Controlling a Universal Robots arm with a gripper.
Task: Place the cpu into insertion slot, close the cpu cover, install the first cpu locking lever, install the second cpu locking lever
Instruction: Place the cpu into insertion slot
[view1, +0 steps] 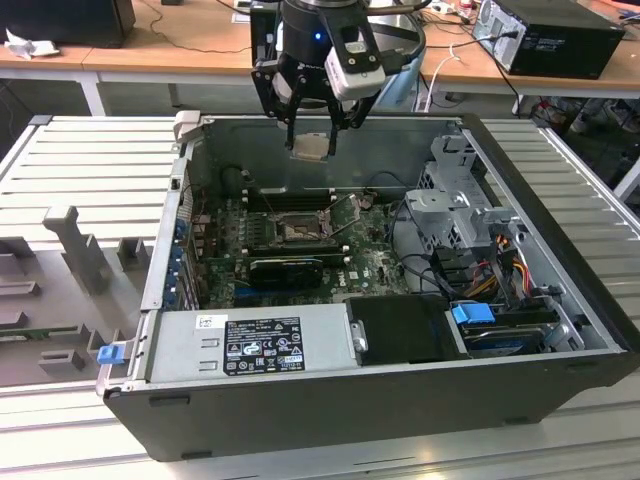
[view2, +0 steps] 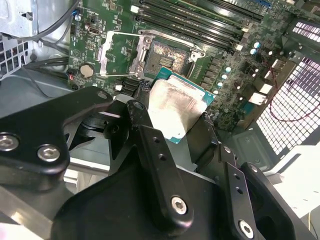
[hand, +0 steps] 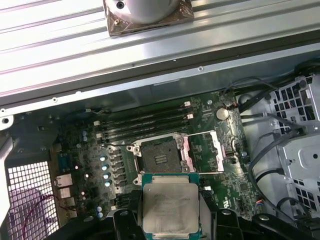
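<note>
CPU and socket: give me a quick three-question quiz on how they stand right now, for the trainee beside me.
1. True or false: the chip already sits in the socket.
2. The cover is: A) shut over the socket; B) swung open beside the socket; C) gripped by the end effector.
3. Fill in: the end effector is shut on the ____.

Key: 1 false, the chip is held above the socket; 2 B; 3 chip.
</note>
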